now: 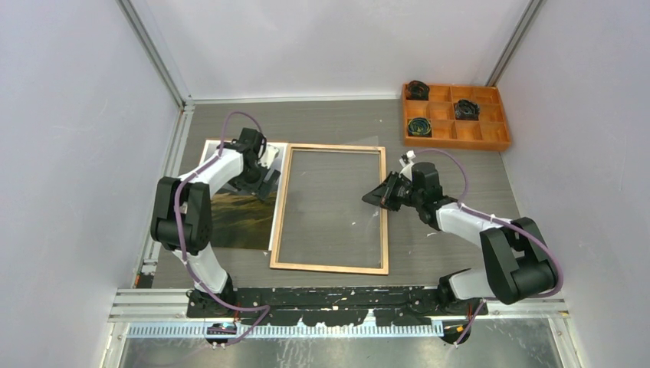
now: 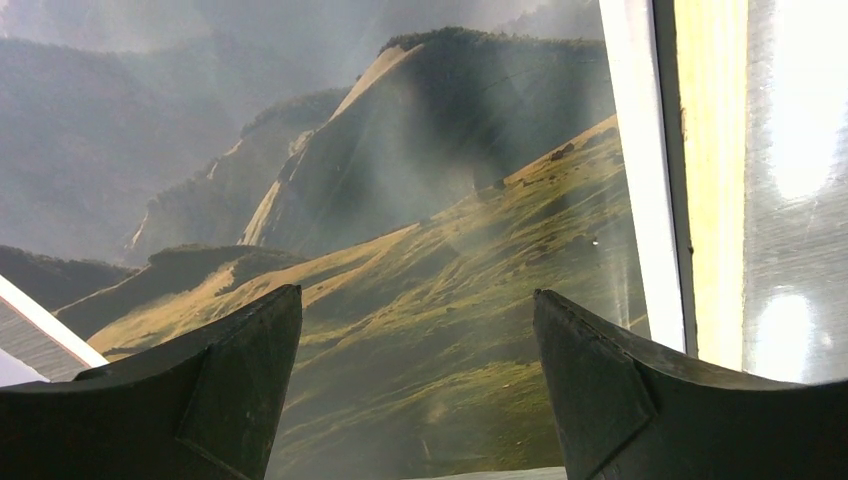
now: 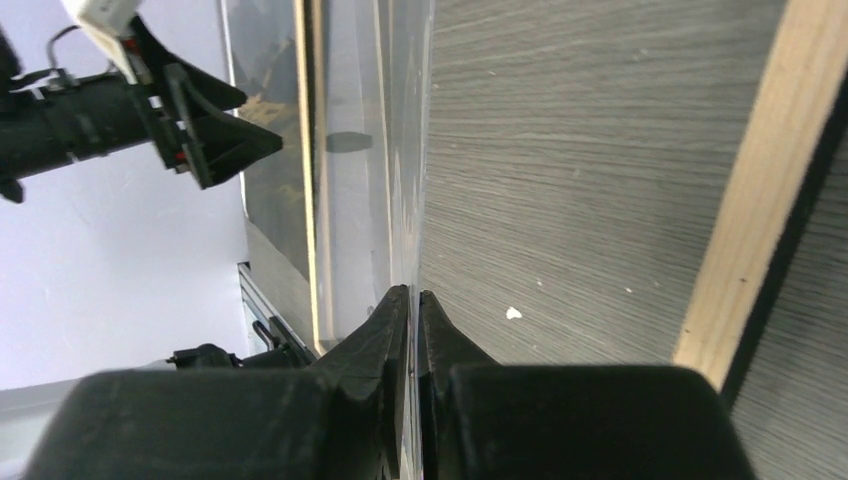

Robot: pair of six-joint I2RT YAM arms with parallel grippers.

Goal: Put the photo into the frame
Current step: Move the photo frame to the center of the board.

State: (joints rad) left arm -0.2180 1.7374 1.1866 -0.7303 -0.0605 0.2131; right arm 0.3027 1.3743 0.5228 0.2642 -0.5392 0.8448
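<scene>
The photo [image 1: 234,218], a mountain landscape with a white border, lies flat on the table left of the frame [image 1: 329,267]. The frame lies with its light wood back up. My left gripper [image 1: 268,184] hovers open over the photo's right part. In the left wrist view the hills [image 2: 420,230] fill the gap between the spread fingers, and the frame's wood edge [image 2: 710,200] runs on the right. My right gripper [image 1: 377,193] is shut on the right edge of the clear pane [image 1: 329,199]. The right wrist view shows that pane [image 3: 400,150] edge-on between the closed fingers [image 3: 440,340].
An orange compartment tray [image 1: 460,143] with dark coiled items stands at the back right. White walls close in on the left, back and right. The frame's wooden bar [image 3: 760,200] crosses the right wrist view.
</scene>
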